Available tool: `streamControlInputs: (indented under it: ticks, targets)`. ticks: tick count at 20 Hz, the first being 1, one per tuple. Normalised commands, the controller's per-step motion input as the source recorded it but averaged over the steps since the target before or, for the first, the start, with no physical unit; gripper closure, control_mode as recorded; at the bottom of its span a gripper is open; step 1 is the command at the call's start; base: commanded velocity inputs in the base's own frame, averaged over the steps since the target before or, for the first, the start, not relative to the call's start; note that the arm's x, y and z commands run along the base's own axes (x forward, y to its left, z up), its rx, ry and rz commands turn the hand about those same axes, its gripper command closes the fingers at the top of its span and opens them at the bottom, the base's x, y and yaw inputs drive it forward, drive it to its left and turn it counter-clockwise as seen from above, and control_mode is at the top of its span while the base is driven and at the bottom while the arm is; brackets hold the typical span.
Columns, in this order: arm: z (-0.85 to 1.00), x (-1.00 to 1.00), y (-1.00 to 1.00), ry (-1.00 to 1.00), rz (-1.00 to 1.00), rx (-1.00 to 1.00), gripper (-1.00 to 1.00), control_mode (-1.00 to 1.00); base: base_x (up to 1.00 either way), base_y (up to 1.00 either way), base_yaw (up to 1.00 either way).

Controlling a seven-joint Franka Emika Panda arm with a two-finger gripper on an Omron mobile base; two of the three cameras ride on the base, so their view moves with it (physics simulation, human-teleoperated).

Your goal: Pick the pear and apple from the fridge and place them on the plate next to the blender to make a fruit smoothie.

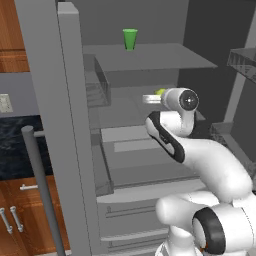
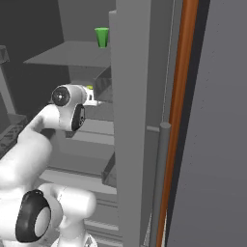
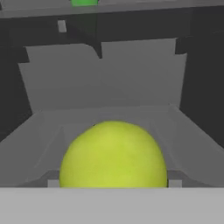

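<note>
The fridge (image 1: 60, 125) stands with its door swung wide, and my arm reaches onto a middle shelf. In the hand view the yellow-green pear (image 3: 113, 155) looms very close at the bottom centre, resting on the grey shelf. My gripper (image 3: 113, 183) is open, its fingertips (image 3: 53, 183) set wide on either side of the pear. From the base the pear (image 1: 160, 92) peeks out just past my hand, and it shows again as the pear (image 2: 89, 88) beside the wrist. The apple, plate and blender are out of view.
A bright green cup (image 1: 130, 39) stands on the upper shelf. Grey drawers (image 1: 135, 215) lie below my arm. The door's long bar handle (image 2: 161, 188) and a wooden cabinet (image 1: 20, 220) flank the opening.
</note>
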Motion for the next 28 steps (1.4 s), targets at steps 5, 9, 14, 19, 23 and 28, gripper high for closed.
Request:
streamControlInputs:
  ticks: [5,9,14,19,23,28]
  targets:
    - [0.56,-1.0,0.28,0.22,0.06,0.09,1.0,-1.0,0.0,0.0,0.0]
    - [0.03,-1.0,0.07,0.38,0.08,0.21,1.0,-1.0,0.0,0.0,0.0]
    - [-0.38,-0.98,0.0,0.29,0.01,0.1,1.0,-1.0,0.0,0.0,0.0]
    - [-0.03,-0.13,0.0,0.01,-0.01,0.0,1.0,-1.0,0.0,0.0,0.0]
    - [0.0,-0.21,0.0,0.01,0.0,0.0,1.0,1.0,-0.46,0.0,0.0]
    - [0.0,0.0,0.0,0.0,0.0,0.0,1.0,1.0,-1.0,0.0,0.05]
